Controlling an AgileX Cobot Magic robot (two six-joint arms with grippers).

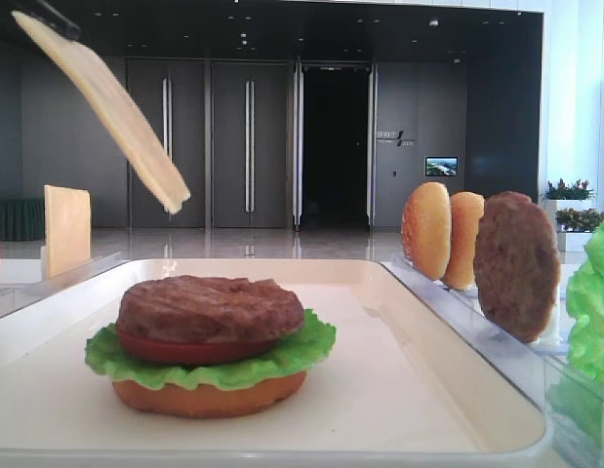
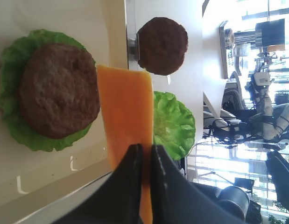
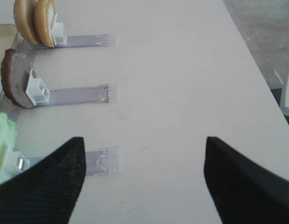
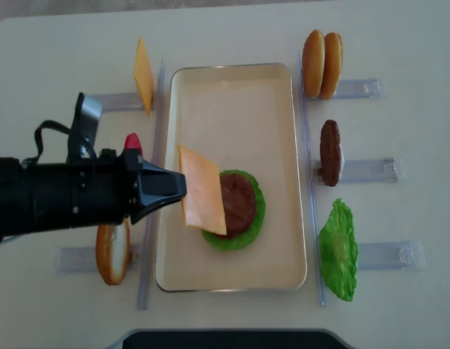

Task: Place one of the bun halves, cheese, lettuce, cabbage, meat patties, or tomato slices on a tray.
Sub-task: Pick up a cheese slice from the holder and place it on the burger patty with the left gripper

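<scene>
- Tray (image 4: 283, 94): cream-white, rounded corners, lying in the middle of the table (image 4: 399, 305).
- Stack on the tray's near half: bun half (image 1: 194, 395) at the bottom, lettuce leaf (image 1: 302, 351), tomato slice (image 1: 184, 349), meat patty (image 4: 239, 200) on top.
- Cheese slice (image 4: 201, 190): pale orange, tilted, held in the air above the left side of the stack; one edge is in the left gripper (image 2: 145, 156), whose jaws are pressed together on it.
- Second cheese slice (image 4: 143, 75): upright in the far-left clear rack (image 4: 112, 100).
- Left side, near: one bun half (image 4: 113, 252) on edge in a rack; something red (image 4: 132, 140) shows just past the arm, too hidden to name.
- Right side, far: two bun halves (image 4: 321, 64) standing together in a rack.
- Right side, middle: one spare patty (image 4: 330, 153) upright in its rack.
- Right side, near: a loose lettuce leaf (image 4: 338, 249).
- Right gripper (image 3: 144, 182): over bare table right of the racks, fingers (image 3: 55, 182) wide apart, holding nothing.
</scene>
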